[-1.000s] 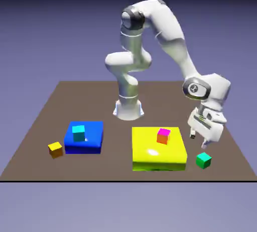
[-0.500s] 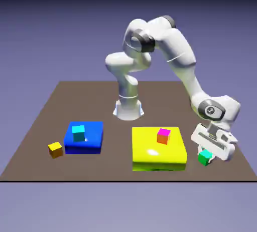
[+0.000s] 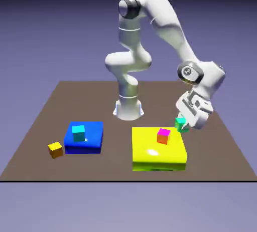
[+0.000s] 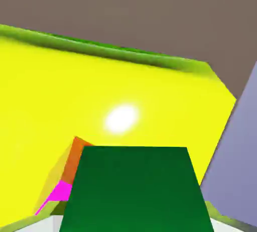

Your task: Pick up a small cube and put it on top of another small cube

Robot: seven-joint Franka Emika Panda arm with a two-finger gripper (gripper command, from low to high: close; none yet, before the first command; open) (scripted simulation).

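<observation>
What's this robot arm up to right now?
The white arm's gripper is shut on a small green cube, held in the air by the far right corner of the flat yellow block. An orange cube with a magenta top sits on that block, just left of the held cube.

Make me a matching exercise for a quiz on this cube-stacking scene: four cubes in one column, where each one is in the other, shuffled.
Things:
1. green cube
2. cyan cube
3. orange cube with magenta top
4. plain orange cube

Places:
A. on the blue block
B. on the table, at the exterior view's left of the blue block
C. held in the gripper, off the table
D. on the yellow block

Pairs: 1-C, 2-A, 3-D, 4-B
</observation>
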